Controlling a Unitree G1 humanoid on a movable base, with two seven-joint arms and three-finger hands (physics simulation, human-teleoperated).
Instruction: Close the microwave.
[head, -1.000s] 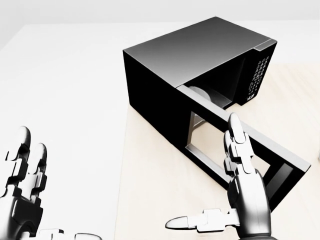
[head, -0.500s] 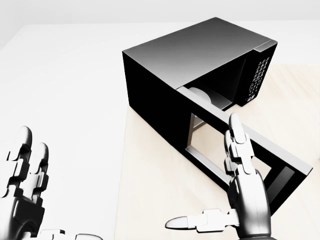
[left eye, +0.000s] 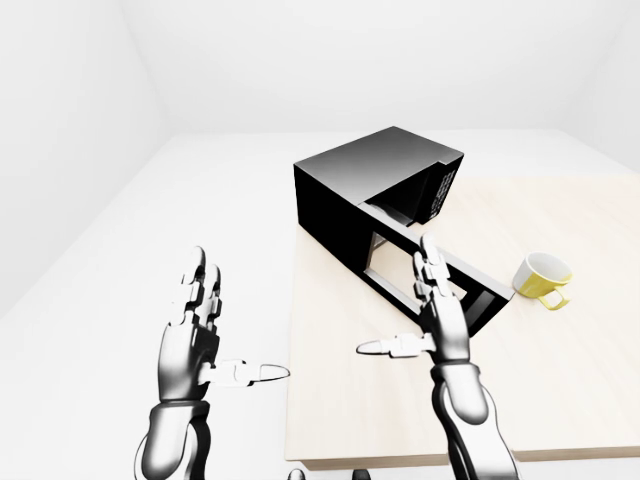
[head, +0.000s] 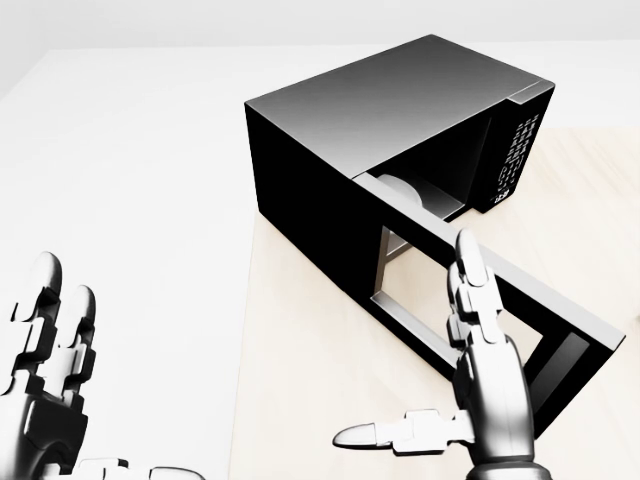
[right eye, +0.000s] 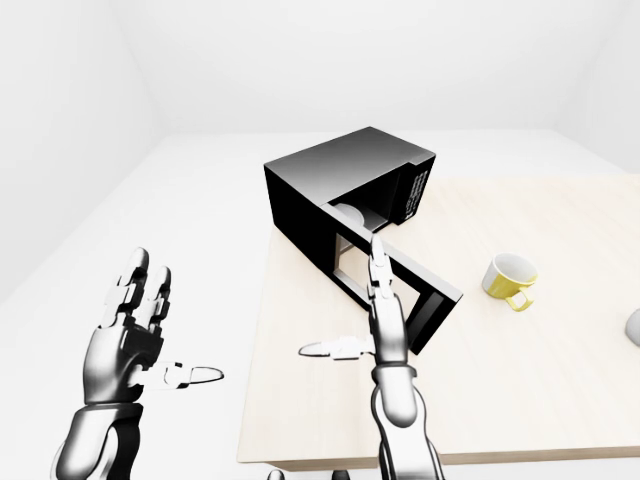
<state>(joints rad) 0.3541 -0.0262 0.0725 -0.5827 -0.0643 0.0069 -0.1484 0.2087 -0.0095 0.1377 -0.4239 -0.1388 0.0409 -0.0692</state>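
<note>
The microwave (left eye: 375, 195) sits on the desk (left eye: 560, 380), close to the desk's left edge in the left-eye view, turned at an angle so its keypad side faces right. Its door (head: 480, 300) stands wide open, swung out from the body toward the bottom right of the head view, with the window frame showing and the turntable visible inside the cavity.

My right hand (head: 485, 385) is raised over the desk just below the microwave, directly at the open door. Its fingers (head: 470, 270) are stretched straight up and overlap the door's outer face in the head view; whether they touch it I cannot tell. The thumb sticks out sideways to the left. The hand is fully spread and holds nothing.

My left hand (left eye: 195, 335) hangs well to the left of the microwave, off the desk and above the white floor, fingers extended upward, thumb pointing toward the desk edge, also empty.

A yellow mug (left eye: 541, 279) rests on the desk to the right of the microwave door, apart from it.
</note>
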